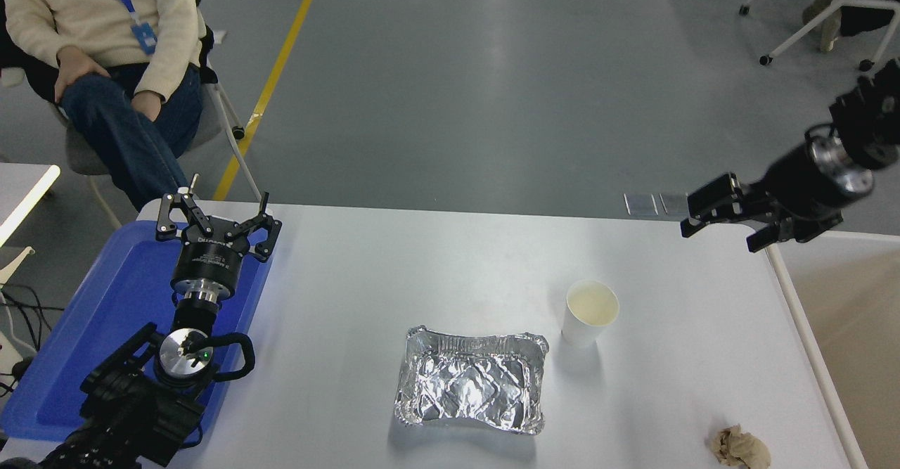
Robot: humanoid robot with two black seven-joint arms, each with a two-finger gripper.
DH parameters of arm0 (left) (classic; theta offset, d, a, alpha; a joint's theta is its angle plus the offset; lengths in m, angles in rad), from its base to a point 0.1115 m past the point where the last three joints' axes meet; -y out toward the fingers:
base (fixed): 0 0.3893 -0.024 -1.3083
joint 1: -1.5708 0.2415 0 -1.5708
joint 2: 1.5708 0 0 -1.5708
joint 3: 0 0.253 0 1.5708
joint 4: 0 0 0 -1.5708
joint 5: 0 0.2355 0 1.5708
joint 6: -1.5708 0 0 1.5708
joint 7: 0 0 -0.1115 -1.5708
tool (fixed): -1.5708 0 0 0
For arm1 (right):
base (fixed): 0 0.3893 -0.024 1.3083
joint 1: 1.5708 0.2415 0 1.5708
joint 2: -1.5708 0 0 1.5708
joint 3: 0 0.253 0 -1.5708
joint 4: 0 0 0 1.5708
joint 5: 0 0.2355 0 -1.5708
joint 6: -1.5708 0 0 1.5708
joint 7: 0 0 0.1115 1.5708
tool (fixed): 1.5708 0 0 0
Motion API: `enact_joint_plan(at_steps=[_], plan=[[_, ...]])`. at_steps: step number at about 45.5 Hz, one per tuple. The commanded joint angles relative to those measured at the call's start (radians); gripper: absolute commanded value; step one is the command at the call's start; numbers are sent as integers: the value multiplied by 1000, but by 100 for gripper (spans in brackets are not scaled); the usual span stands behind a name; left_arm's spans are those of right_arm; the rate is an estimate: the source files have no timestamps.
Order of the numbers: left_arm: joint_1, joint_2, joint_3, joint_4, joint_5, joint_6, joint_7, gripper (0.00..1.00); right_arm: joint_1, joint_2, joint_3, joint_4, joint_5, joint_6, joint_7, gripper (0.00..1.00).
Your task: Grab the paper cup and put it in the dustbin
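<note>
1. 1 view only: head camera, mounted high on the robot's side, facing forward and down.
2. Wide framing: whole white table [450, 258] below, grey floor [492, 68] beyond; arms enter from the lower left and the right edge.
</note>
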State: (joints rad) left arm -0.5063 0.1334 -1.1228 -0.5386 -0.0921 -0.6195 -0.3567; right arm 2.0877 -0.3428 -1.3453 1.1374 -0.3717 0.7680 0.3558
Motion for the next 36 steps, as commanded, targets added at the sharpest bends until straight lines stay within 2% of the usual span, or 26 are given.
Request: enact_joint_plan(at_steps=[1,5,10,36], plan=[[0,0,0,0,0,0,-1,100,147,73,81,44,-19,17,-152,100],[0,0,0,0,0,0,1,100,152,85,92,42,-23,17,-185,100],[0,0,0,0,0,0,1,100,150,117,98,42,-30,17,-201,100],[0,0,0,0,0,0,-1,100,92,113,167,35,-13,17,-199,100]])
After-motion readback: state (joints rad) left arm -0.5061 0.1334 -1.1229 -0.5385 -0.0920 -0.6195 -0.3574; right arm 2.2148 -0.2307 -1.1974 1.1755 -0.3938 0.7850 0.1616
